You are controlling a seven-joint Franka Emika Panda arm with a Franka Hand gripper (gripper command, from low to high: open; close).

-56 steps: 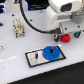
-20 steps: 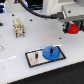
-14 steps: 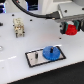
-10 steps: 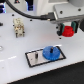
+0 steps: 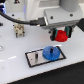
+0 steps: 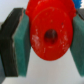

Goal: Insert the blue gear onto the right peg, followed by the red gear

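Exterior view: a white table (image 5: 15, 60) w/ a black-rimmed grey plate (image 5: 36, 58) near the centre. The blue gear (image 5: 51, 52) lies flat on the plate's half toward the exterior view's right, on the right peg, whose dark top shows through the bore. The left peg (image 5: 36, 56) stands bare at about 9 o'clock from the blue gear. The gripper (image 5: 61, 35) hangs at approx. 1 o'clock from the blue gear, clear of the plate, clamped on the red gear (image 5: 61, 35), which shows between its dark fingers (image 5: 53, 33). A small tan fixture (image 5: 18, 30) sits far off at about 10 o'clock from the plate.

Wrist view: the red gear (image 6: 50, 34) fills the centre, dark bore facing the camera. Teal pads (image 6: 22, 46) press its rim at 9 and 3 o'clock, backed by a black finger (image 6: 10, 40). Pale table surface (image 6: 45, 75) lies behind.
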